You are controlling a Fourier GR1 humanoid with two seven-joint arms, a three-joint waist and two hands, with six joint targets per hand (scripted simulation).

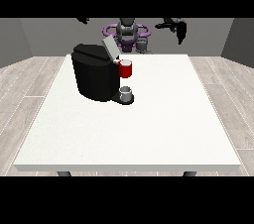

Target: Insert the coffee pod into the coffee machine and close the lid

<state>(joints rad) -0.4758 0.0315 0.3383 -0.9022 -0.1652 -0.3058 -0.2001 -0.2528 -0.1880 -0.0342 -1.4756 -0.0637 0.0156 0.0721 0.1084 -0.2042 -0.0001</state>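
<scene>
Table [149,139] front edge nearest | cup [126,92] under machine [94,72]; lid [109,47] up; pod [126,69] at brew head | my hands raised: view's right [177,26] fingers relaxed; view's left [83,20] cannot tell

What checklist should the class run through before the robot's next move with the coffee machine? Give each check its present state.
1. Lid of the coffee machine raised: ok.
2. Red pod holder exposed beside the lid: ok.
3. Coffee pod located: cannot tell.
4. Cup on the machine's base: ok.
5. Hand at the view's right near the machine: not ok, raised away.
6. Hand at the view's left holding anything: cannot tell.
</scene>
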